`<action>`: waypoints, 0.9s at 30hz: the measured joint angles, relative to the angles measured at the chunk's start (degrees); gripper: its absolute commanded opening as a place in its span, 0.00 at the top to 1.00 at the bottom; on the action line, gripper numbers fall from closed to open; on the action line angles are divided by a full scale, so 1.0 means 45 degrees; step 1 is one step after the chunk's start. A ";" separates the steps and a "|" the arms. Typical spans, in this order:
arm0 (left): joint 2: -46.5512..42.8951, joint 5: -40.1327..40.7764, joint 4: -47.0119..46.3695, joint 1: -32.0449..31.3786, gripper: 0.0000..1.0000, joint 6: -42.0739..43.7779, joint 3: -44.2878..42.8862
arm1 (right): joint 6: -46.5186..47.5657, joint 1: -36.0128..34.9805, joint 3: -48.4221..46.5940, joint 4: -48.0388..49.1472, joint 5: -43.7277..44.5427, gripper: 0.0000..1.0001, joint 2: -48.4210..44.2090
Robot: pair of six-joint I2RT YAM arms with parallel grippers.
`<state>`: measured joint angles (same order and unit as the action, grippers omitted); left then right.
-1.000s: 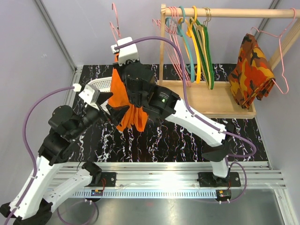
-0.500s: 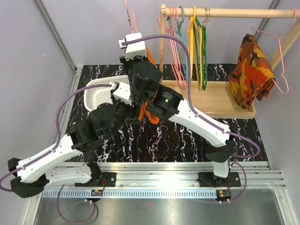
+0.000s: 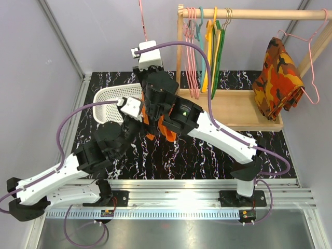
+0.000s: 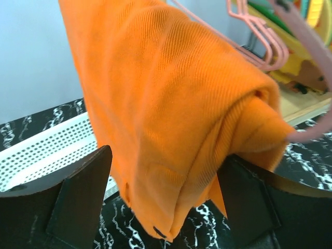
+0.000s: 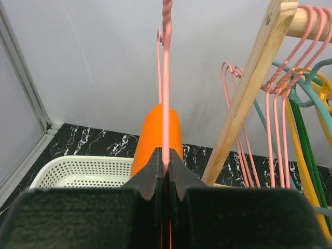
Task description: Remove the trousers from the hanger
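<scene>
The orange trousers (image 3: pixel 165 127) hang folded over the bar of the pink wire hanger (image 3: pixel 141 15), mostly hidden by both arms in the top view. My right gripper (image 3: pixel 147 49), under its camera, is shut on the hanger's side wire and holds it upright, with the trousers (image 5: pixel 158 135) draped beyond the fingers. My left gripper (image 3: pixel 142 122) is open. In the left wrist view its gripper (image 4: pixel 166 207) has the lower fold of the trousers (image 4: pixel 171 114) hanging between the spread fingers (image 4: pixel 78 197), and the hanger wire (image 4: pixel 207 28) runs along the top of the cloth.
A white perforated basket (image 3: pixel 109 101) lies on the table at the back left, just behind the trousers (image 5: pixel 78 171). A wooden rack (image 3: pixel 233 109) to the right carries several hangers (image 3: pixel 207 52) and a camouflage garment (image 3: pixel 277 78). Its post (image 5: pixel 249 88) stands close to the right of the held hanger.
My left arm has swung right and brought its open fingers around the trousers' lower fold. My right gripper has carried the hanger to the right; little has moved in the last half second.
</scene>
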<state>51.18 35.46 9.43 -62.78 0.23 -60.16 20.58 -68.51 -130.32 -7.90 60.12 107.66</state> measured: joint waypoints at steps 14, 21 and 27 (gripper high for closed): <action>0.0015 -0.0345 -0.1282 -0.0019 0.74 -0.0170 0.0403 | -0.1549 0.0000 -0.0311 -0.1715 -0.0680 1.00 0.0000; 0.0092 0.0505 -0.1355 -0.0092 1.00 -0.0053 0.0393 | -0.2132 0.0136 -0.0335 -0.2229 -0.0962 1.00 0.0000; -0.0175 0.2016 -0.0986 -0.0097 1.00 0.0117 0.0393 | -0.3551 0.0704 0.0821 -0.2623 -0.1826 1.00 -0.0238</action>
<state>50.39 44.53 4.99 -63.22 0.75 -58.39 4.60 -65.34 -126.63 -19.70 51.90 106.59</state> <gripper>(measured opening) 0.095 0.044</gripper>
